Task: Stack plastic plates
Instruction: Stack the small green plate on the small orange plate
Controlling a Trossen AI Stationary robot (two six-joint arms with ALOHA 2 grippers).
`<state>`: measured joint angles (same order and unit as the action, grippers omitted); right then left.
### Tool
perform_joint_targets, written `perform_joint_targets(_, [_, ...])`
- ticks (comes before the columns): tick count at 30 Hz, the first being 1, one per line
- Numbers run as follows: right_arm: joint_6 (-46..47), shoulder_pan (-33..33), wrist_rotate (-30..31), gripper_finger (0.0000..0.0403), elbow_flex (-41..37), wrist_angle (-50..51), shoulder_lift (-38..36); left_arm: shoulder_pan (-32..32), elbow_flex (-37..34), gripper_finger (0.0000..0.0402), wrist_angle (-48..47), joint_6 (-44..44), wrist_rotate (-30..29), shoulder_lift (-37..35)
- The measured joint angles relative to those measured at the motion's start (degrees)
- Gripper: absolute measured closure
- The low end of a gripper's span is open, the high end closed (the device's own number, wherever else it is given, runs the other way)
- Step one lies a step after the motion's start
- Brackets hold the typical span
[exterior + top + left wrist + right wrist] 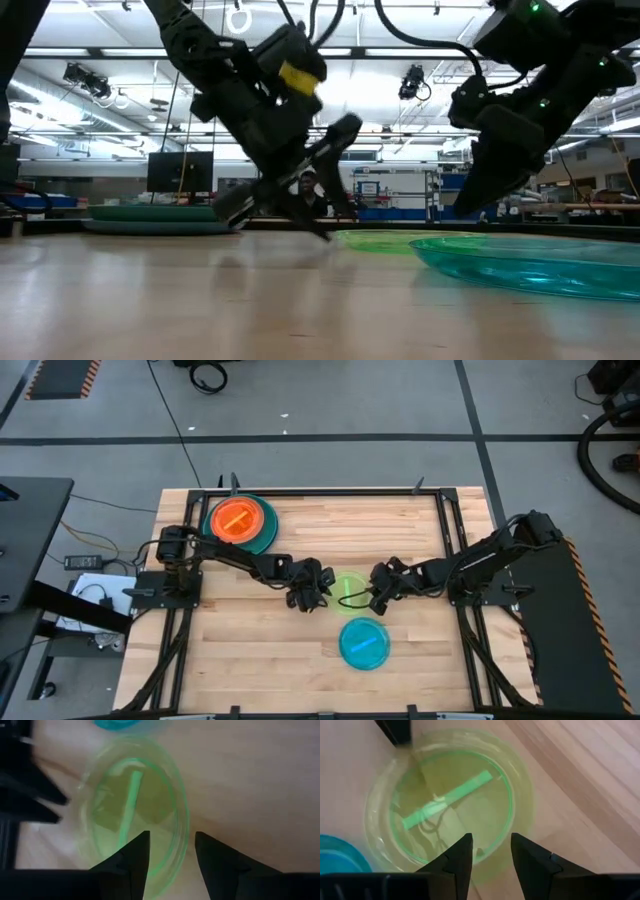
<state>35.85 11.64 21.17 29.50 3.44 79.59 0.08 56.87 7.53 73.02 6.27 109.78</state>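
A small translucent green plate (348,588) lies flat mid-table, also seen as plate (385,240), (135,800), (450,795). My left gripper (318,600) (172,835) is open at its left side, one finger over the plate's floor and one outside the rim. My right gripper (378,598) (491,836) is open at its right side, likewise astride the rim and above it. A light blue plate (363,643) (540,262) lies flat nearer the near edge. An orange plate (236,518) tops a teal stack (264,532) at the far left. My left gripper reaches down to the table at the green plate's left rim (176,865), its open fingers slanting down from the left. Whether a finger touches the rim, I cannot tell. The plate lies flat on the table.
The wooden table (420,530) has a dark frame around its edges. Bare wood lies along the far right and the near left. The plate stack (150,215) stands well left of both grippers. The room behind holds shelves and equipment.
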Motion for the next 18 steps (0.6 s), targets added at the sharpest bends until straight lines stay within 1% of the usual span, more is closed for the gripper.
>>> perform_joint_targets(2, [-0.83, 0.25, 0.19, 0.0258, -0.04, 0.13, -0.11, 0.02, -0.17, 0.0238, -0.99, 0.87, 0.21, 0.64])
perform_joint_targets(7, [-0.89, 0.3, 0.19, 0.0258, -0.04, 2.59, -1.69, -0.03, 0.0, 0.0238, 3.76, 1.67, 0.2, 2.56])
perform_joint_targets(11, [-0.95, 0.33, 0.19, 0.0258, -0.04, 4.07, -3.59, 0.17, -0.03, 0.0245, 4.13, 1.02, 0.17, 2.62])
perform_joint_targets(14, [-1.39, 0.35, 0.39, 0.0258, -0.04, 4.11, -3.91, 0.39, -0.03, 0.0272, 3.61, -0.16, 0.36, 2.69])
perform_joint_targets(18, [-1.83, 0.35, 0.91, 0.0258, -0.04, 4.07, -3.78, 0.3, -0.03, 0.0328, 1.86, -0.34, 0.41, 2.69])
